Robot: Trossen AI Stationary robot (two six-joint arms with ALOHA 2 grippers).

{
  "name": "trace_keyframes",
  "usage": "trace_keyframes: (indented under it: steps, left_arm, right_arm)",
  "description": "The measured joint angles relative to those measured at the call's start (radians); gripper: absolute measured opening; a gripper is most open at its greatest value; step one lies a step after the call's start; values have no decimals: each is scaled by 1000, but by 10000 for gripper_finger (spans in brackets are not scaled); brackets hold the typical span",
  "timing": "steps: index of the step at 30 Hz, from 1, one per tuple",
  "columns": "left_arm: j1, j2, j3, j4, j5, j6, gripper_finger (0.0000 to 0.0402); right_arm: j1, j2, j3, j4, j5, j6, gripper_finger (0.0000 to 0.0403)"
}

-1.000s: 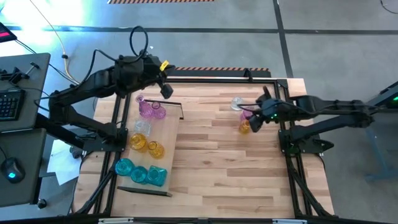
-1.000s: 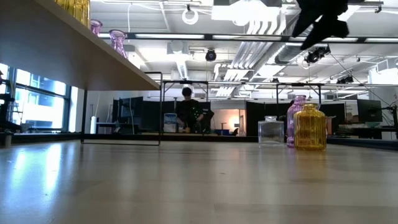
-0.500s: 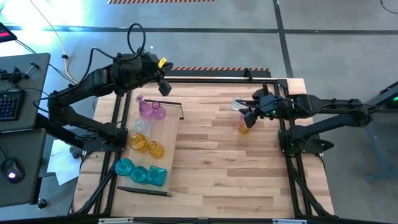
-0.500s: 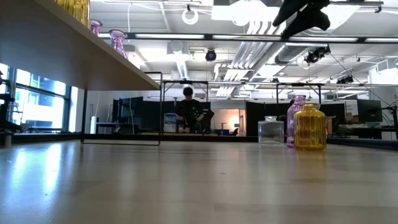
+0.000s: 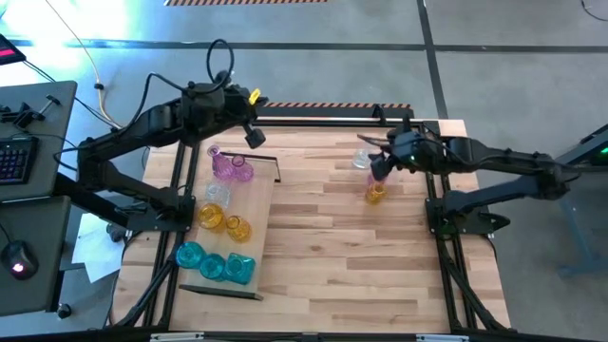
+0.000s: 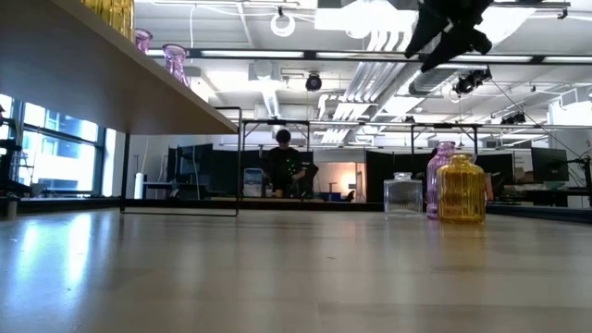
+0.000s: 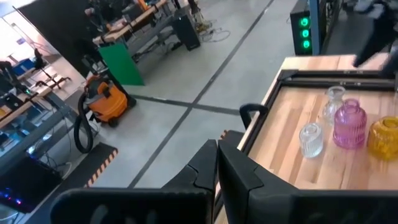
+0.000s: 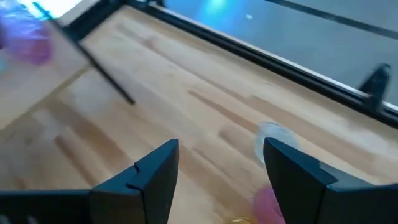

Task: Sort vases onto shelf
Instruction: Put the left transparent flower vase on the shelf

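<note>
A pink (image 5: 377, 177), an amber (image 5: 376, 194) and two clear vases (image 5: 360, 160) stand on the tabletop at the far right; three of them also show in the low view, the amber one (image 6: 462, 190) nearest. My right gripper (image 5: 369, 155) hangs open above them, touching none; its wrist view shows a clear vase (image 8: 272, 139) beyond its fingers (image 8: 155, 169). The shelf (image 5: 249, 204) lies at the left, bearing pink (image 5: 229, 167), clear (image 5: 217, 194), amber (image 5: 211, 218) and teal vases (image 5: 190, 255). My left gripper (image 5: 255, 136) is shut and holds nothing above the shelf's far end.
A black metal frame (image 5: 332, 121) runs along the table's far edge and both sides. Bare wood (image 5: 332, 247) lies between the shelf and the right-hand vases. A desk with keyboard (image 5: 14, 157) stands beyond the left edge. A person (image 6: 280, 162) sits far off.
My right gripper has moved toward the table's far edge and a little left, staying open above the four vases at the far right. The vases have not moved.
</note>
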Motion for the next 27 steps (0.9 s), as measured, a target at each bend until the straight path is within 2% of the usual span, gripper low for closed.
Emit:
trace_keyframes:
  steps: [3,7,17,27]
  left_arm:
    - [0,14,0,-3,0,1,5]
    - [0,26,0,-4,0,0,5]
    - [0,27,0,-4,0,2,5]
    - [0,27,0,-4,-1,1,5]
  right_arm:
    - [-61,22,0,-42,-39,-18,216]
    - [-147,93,0,-72,-153,-49,216]
    - [-287,305,0,7,-297,-186,216]
    - [-399,416,0,22,-317,-268,216]
